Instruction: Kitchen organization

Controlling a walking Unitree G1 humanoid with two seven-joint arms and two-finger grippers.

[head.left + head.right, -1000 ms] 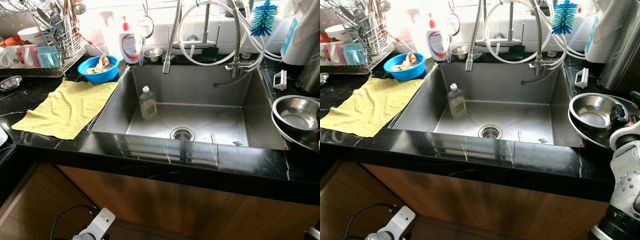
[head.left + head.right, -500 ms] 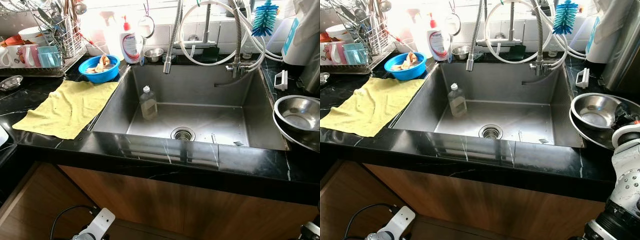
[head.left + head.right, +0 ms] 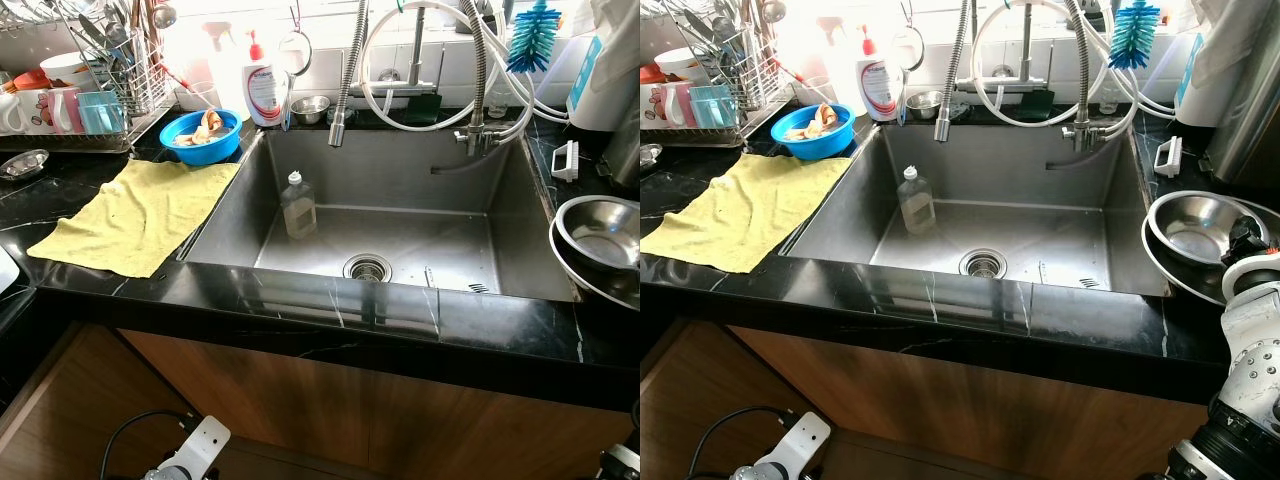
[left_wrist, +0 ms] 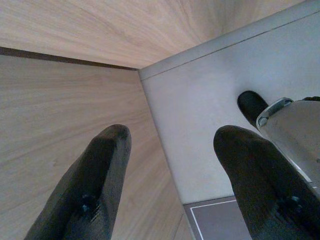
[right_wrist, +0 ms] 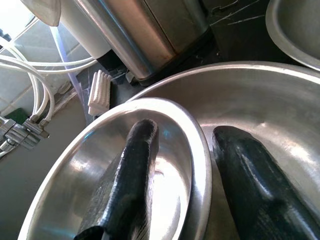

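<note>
Two steel bowls sit nested on the black counter right of the sink: a small bowl [image 3: 1193, 222] inside a larger bowl [image 3: 1155, 262]. My right gripper [image 3: 1244, 240] is at their near right edge. In the right wrist view it [image 5: 185, 132] is open and straddles the small bowl's [image 5: 75, 185] rim, one finger inside it and the other over the larger bowl [image 5: 285, 100]. My left gripper [image 4: 172, 136] hangs open, low beside the wooden cabinet front.
The steel sink [image 3: 400, 170] holds a clear bottle [image 3: 297, 205] standing near its left wall. A yellow cloth [image 3: 130, 215], a blue bowl of scraps [image 3: 205, 135] and a full dish rack [image 3: 90, 90] are to the left. A steel appliance [image 5: 145, 30] stands behind the bowls.
The head camera has shifted slightly. The right arm stays by the nested bowls, and nothing on the counter has visibly moved.
</note>
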